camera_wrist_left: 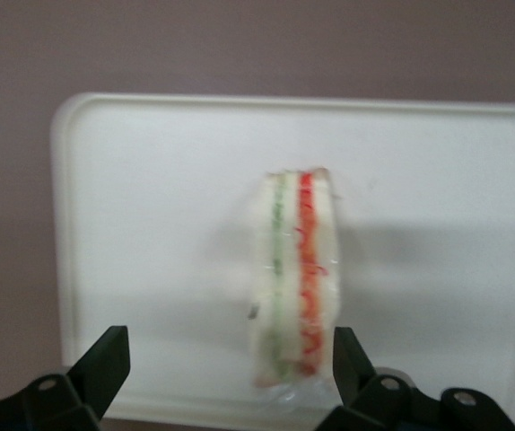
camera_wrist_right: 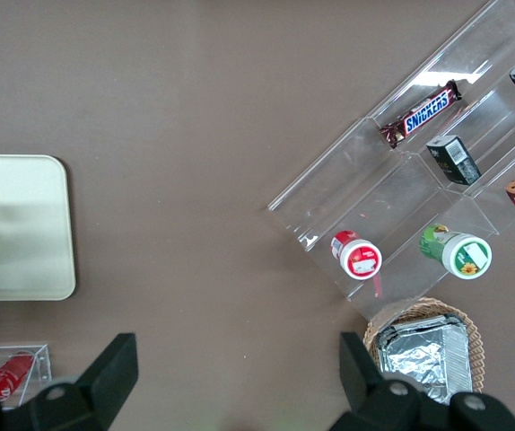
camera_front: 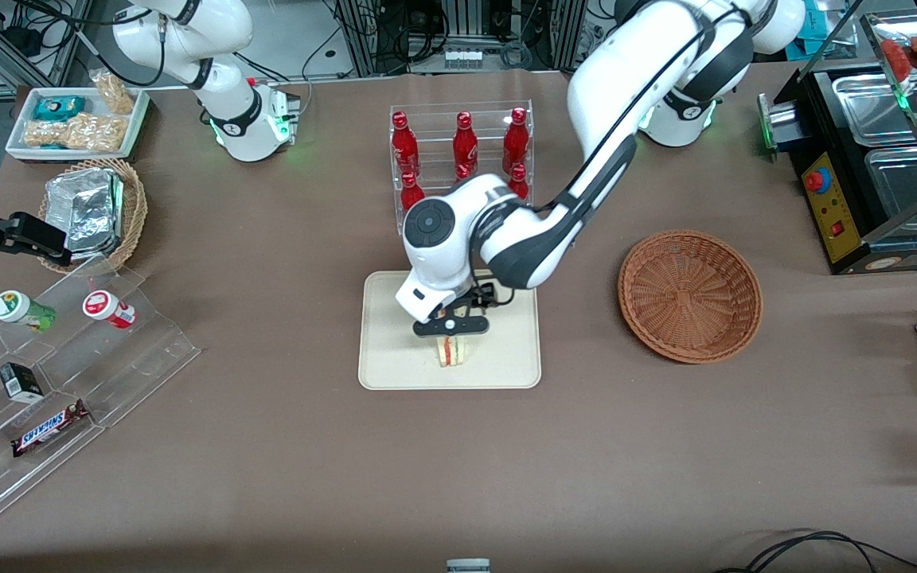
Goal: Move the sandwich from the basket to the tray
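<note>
Brown-covered table (camera_front: 267, 477), metal racks (camera_front: 395, 32) (perhaps cabling), even light

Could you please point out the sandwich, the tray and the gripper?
sandwich (camera_wrist_left: 295, 278): left wrist view, striped filling edge.
tray (camera_front: 395, 350): front view, bare floor.
gripper (camera_front: 451, 330): front view, between the open jaws, above the sandwich.

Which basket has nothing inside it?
The reddish-brown wicker basket toward the working arm's end is bare; the lighter tan basket holds foil packets. The gripper, fingers open, hovers over the sandwich.

Claw (camera_front: 451, 333) hovers over tray (camera_front: 395, 350), fingers spread; hides sandwich (camera_front: 450, 352) top in front view. Tray edge cut off in wrist view.
</note>
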Motion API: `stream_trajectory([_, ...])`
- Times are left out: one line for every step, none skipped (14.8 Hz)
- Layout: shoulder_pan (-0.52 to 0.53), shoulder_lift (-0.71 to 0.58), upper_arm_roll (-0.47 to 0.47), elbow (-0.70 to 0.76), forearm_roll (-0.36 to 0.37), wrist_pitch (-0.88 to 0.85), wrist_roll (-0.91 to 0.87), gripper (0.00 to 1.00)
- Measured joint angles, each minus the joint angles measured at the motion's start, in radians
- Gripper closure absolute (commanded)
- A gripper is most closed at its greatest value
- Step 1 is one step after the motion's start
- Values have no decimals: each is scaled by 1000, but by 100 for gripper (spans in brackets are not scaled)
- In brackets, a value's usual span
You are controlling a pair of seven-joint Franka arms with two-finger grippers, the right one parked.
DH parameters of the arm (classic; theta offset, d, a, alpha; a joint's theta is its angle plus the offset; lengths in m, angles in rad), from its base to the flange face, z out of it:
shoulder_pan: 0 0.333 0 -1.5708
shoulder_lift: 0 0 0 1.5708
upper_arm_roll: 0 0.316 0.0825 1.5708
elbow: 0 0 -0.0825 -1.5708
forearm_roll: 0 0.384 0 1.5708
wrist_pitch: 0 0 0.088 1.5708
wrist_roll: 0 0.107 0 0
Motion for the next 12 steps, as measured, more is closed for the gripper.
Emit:
stream_trajectory([32,-57,0,4,-30,-70,14,0])
stream_trajectory([67,-120,0,-3,-71,-136,49,0])
stream_trajectory([106,-194,2,-28,-111,-197,91,0])
stream_trajectory([151,-270,4,-73,-146,-248,136,0])
stream_trajectory([204,-349,6,-131,-177,-295,189,0])
stream_trajectory([258,-426,8,-194,-197,-339,239,0])
stream_trajectory([306,-494,11,-246,-204,-384,281,0])
stream_trajectory([353,-549,14,-281,-207,-432,323,0])
stream_trajectory([407,-597,16,-304,-209,-480,376,0])
stream_trajectory([460,-636,18,-315,-210,-518,429,0])
stream_trajectory([515,-668,19,-320,-211,-550,478,0])
stream_trajectory([568,-696,21,-323,-212,-576,517,0])
